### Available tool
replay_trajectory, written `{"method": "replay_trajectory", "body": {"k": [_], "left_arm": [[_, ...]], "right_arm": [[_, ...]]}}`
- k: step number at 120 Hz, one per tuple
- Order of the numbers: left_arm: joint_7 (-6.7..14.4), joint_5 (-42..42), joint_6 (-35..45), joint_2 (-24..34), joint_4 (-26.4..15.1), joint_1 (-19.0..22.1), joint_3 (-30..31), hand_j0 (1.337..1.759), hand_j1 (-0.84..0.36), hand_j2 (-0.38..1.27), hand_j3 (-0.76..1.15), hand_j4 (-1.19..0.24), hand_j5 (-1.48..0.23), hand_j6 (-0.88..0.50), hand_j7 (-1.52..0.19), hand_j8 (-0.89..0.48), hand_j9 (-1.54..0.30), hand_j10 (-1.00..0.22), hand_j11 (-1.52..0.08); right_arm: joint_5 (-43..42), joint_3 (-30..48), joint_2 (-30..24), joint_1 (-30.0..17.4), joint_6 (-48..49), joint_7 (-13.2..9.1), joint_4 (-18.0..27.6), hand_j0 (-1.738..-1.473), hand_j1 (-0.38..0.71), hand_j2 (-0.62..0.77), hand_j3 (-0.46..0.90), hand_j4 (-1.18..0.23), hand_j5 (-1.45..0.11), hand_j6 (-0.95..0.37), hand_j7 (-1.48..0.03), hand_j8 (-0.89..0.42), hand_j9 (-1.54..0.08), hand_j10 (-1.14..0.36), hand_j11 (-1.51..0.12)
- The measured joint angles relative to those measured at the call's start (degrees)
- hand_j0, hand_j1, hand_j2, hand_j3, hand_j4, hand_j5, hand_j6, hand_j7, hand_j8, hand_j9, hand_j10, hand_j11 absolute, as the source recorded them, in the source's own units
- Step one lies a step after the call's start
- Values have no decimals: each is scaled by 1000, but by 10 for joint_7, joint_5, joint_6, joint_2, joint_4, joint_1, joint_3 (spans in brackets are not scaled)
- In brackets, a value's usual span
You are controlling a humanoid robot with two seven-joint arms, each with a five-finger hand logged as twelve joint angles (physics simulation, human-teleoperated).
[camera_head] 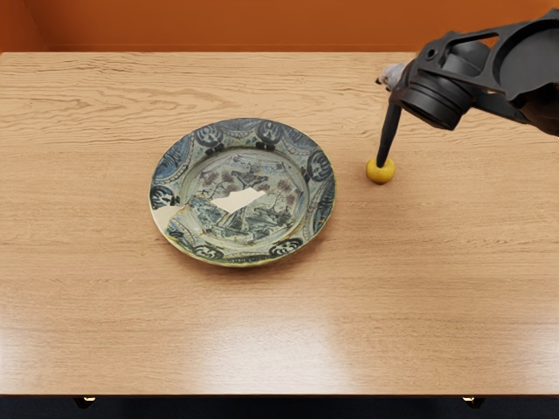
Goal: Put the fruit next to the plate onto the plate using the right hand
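Note:
A small round yellow fruit sits on the wooden table just right of the plate, a short gap away from its rim. The plate is round and patterned in blue-green, with a pale patch near its centre, and nothing lies on it. My right arm enters from the upper right, its bulky dark wrist hanging above and to the right of the fruit. From my right hand a thin dark part reaches straight down and meets the top of the fruit. The wrist hides the rest of the hand. My left arm is out of view.
The wooden table spans the whole view, with its front edge near the bottom. An orange wall runs behind its far edge. Only the plate and the fruit stand on it.

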Motion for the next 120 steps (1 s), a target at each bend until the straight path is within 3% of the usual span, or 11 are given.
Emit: {"method": "replay_trajectory", "body": {"k": [55,120], "left_arm": [[0,0,0,0,0,0,0,1658,349,0,0,0,0,0,0,0,0,0,0],[0,0,0,0,0,0,0,1658,349,0,0,0,0,0,0,0,0,0,0]], "right_arm": [[-75,51,57,-140,-34,0,-119,-1658,-349,1,0,-2,0,-3,0,-2,0,-1,0],[-115,58,108,-204,-34,0,-208,-1658,-335,-1,0,-14,-16,-15,-16,-14,-16,-14,-16]]}}
